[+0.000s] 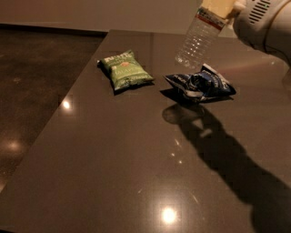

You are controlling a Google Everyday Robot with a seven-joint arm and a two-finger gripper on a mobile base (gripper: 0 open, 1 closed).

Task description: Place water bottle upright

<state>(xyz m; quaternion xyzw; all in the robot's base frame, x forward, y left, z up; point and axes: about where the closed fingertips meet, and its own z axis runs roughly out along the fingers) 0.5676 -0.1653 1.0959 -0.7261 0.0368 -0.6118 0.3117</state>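
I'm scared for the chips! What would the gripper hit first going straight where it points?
Probably nothing: the gripper, holding the bottle, points picture-left, high above the table, green bag and blue bag; depth is unclear.

Arm (268, 25) extended in from upper right. Gripper (219, 10) was at top edge, fingers (213, 5) clamped around water bottle (196, 42).

Looks like an office break room: glossy dark tabletop (136, 159), green snack bag (126, 70), blue snack bag (201, 84) (ceiling lights mirrored). At the upper right, the pincer (219, 7) clasps the water bottle (198, 41).
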